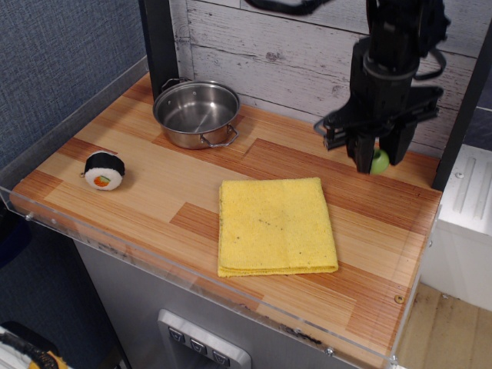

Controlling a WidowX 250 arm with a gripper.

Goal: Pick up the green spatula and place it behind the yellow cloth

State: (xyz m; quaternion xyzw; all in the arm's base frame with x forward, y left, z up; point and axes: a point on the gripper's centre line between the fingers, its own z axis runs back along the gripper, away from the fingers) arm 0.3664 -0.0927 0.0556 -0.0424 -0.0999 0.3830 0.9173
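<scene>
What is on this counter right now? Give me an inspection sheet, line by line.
Surface: wooden counter with a clear rim.
Job's things: green spatula, only a green bit showing between the fingers, behind and right of the yellow cloth, which lies flat.
Clutter: steel pot back left; toy sushi roll front left.
Grippers: gripper shut on the spatula.
Cables: black cable looped at the arm.
Surroundings: grey plank wall.
</scene>
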